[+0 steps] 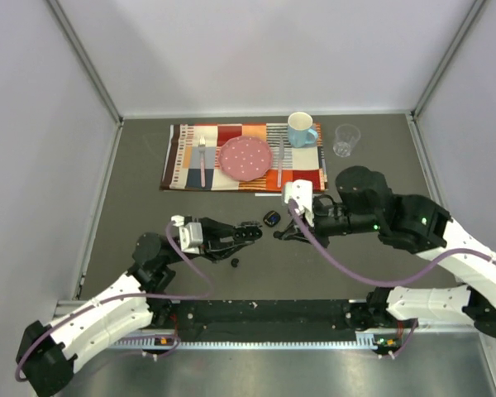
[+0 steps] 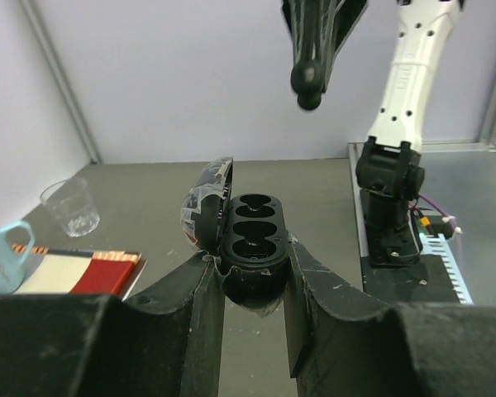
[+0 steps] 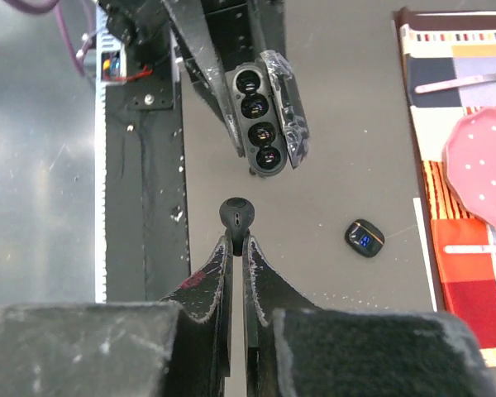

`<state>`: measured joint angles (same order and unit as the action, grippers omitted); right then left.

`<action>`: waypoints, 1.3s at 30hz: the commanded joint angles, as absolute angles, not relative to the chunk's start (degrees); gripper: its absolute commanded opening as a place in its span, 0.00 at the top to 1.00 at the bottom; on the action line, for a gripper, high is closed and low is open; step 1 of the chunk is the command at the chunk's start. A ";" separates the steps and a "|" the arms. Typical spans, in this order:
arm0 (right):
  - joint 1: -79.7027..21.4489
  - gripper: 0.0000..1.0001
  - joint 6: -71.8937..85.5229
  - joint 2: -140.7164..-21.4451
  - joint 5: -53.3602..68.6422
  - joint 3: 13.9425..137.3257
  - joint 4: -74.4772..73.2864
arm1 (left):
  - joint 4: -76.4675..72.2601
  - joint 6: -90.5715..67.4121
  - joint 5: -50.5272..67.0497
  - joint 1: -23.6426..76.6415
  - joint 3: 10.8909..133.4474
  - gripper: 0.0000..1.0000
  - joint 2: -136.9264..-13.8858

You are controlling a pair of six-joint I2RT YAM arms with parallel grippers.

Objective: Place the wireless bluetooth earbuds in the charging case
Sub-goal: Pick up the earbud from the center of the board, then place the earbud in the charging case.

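Observation:
My left gripper (image 1: 241,234) is shut on the lower body of an open black charging case (image 2: 252,244). The case lid (image 2: 205,203) is swung to the back and its wells face up, dark inside. The case (image 3: 260,124) also shows ahead in the right wrist view. My right gripper (image 3: 236,244) is shut on the stem of a black earbud (image 3: 236,213), a short way right of the case and apart from it. From the left wrist this earbud (image 2: 307,87) hangs above the case. Another earbud (image 1: 235,263) lies on the table near the left gripper.
A second small closed black case (image 1: 271,218) with a blue display lies just behind the grippers. At the back, a patterned placemat (image 1: 186,157) carries a pink plate (image 1: 245,158), cutlery and a blue mug (image 1: 301,129). A clear glass (image 1: 345,139) stands to its right.

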<state>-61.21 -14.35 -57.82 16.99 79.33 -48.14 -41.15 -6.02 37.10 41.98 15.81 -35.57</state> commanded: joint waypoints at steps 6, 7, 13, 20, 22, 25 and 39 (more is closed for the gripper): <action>-61.43 1.00 -23.64 -64.60 21.62 88.77 -59.50 | -44.74 -6.77 45.52 41.84 20.74 1.00 -39.90; -61.44 1.00 -23.73 -65.03 21.45 88.94 -59.41 | -44.74 -7.03 45.79 41.84 20.92 1.00 -40.16; -62.14 1.00 -23.73 -66.36 18.28 90.26 -58.19 | -45.00 -7.65 45.70 41.75 21.18 1.00 -41.31; -62.84 1.00 -23.64 -67.94 18.37 89.65 -56.08 | -45.70 -8.35 45.09 41.75 21.27 1.00 -42.10; -62.84 1.00 -23.55 -68.20 18.46 89.65 -55.38 | -45.70 -8.44 45.26 41.84 21.27 1.00 -42.19; -63.02 1.00 -23.64 -68.64 18.81 89.65 -54.14 | -45.70 -8.53 45.18 41.75 21.27 1.00 -42.28; -63.63 1.00 -25.75 -71.63 17.75 87.63 -53.00 | -45.97 -8.70 45.09 41.84 21.62 1.00 -42.10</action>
<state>-62.63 -24.08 -71.24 17.98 87.74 -55.68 -42.46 -8.27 44.58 41.98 18.85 -42.28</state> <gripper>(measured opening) 0.014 0.342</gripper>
